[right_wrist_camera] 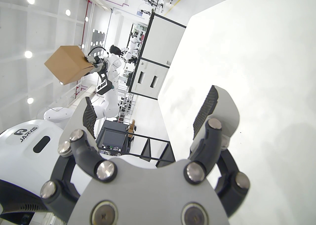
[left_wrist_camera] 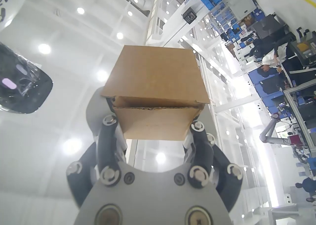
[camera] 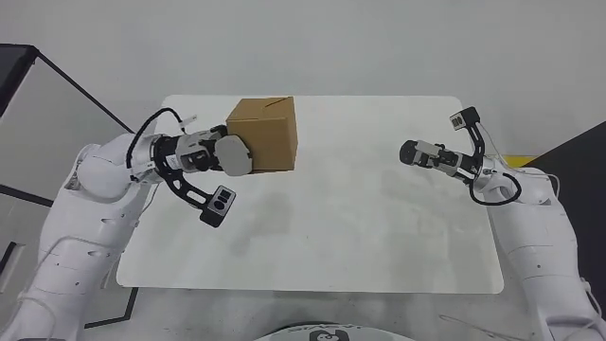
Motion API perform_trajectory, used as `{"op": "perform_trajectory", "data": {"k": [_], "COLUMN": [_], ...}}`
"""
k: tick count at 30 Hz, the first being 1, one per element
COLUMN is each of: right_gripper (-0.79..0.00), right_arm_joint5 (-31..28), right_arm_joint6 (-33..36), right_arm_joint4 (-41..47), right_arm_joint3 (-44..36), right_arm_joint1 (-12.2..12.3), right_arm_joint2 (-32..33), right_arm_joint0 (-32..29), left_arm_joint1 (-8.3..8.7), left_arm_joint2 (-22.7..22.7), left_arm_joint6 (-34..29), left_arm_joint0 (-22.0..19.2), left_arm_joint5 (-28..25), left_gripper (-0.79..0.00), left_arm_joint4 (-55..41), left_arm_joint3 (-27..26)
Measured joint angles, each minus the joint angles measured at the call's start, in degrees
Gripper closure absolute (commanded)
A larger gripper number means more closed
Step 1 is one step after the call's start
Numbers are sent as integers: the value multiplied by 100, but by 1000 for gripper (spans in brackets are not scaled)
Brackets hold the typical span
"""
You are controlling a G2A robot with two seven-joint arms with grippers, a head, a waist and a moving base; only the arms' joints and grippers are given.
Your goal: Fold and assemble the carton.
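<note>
Over the far left of the tabletop (camera: 379, 237), my left end effector (camera: 235, 154) was clamped on one end of the brown carton (camera: 264, 133), holding it aloft. My right end effector (right_wrist_camera: 149, 105) hung spread and empty, well apart. I judged the loosely closed flap by the grip could spring open, or the carton could pivot out of that one-ended hold.

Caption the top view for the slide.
Left gripper holds the brown carton over the white table; right gripper open, empty, apart.
</note>
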Motion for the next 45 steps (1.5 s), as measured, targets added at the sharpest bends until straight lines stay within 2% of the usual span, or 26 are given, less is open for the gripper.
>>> {"op": "perform_trajectory", "data": {"k": [1,3,5,8,14,16,25,28,32,37,39,45], "right_gripper": [-785,-785,-785,-785,-785,-785,-785,-785,-785,-785,-785,-785], "right_arm_joint5": [0,0,0,0,0,0,0,0,0,0,0,0], "right_arm_joint6": [0,0,0,0,0,0,0,0,0,0,0,0], "right_arm_joint4": [0,0,0,0,0,0,0,0,0,0,0,0], "right_arm_joint3": [0,0,0,0,0,0,0,0,0,0,0,0], "right_arm_joint1": [0,0,0,0,0,0,0,0,0,0,0,0], "right_arm_joint2": [0,0,0,0,0,0,0,0,0,0,0,0], "right_arm_joint0": [0,0,0,0,0,0,0,0,0,0,0,0], "left_arm_joint1": [0,10,10,-10,-32,-47,-53,-76,-109,-175,-183,-185], "left_arm_joint2": [11,34,135,309,672,755,768,876,1090,1496,1563,1544], "left_arm_joint6": [-41,-222,-290,-353,-165,-179,-231,-445,-761,-871,-859,-877], "left_arm_joint0": [8,-39,-138,-315,-773,-845,-822,-869,-1179,-1483,-1533,-1509], "left_arm_joint5": [-53,-533,-1411,-2564,-4078,-4271,-4317,-4928,-6377,-7850,-8037,-7991], "left_gripper": [0,0,0,0,0,0,0,0,0,0,0,0], "left_arm_joint4": [-2,215,377,-63,-112,-276,-320,-666,-1068,-1693,-1717,-1722], "left_arm_joint3": [18,49,-7,17,306,375,387,400,540,827,869,880]}}
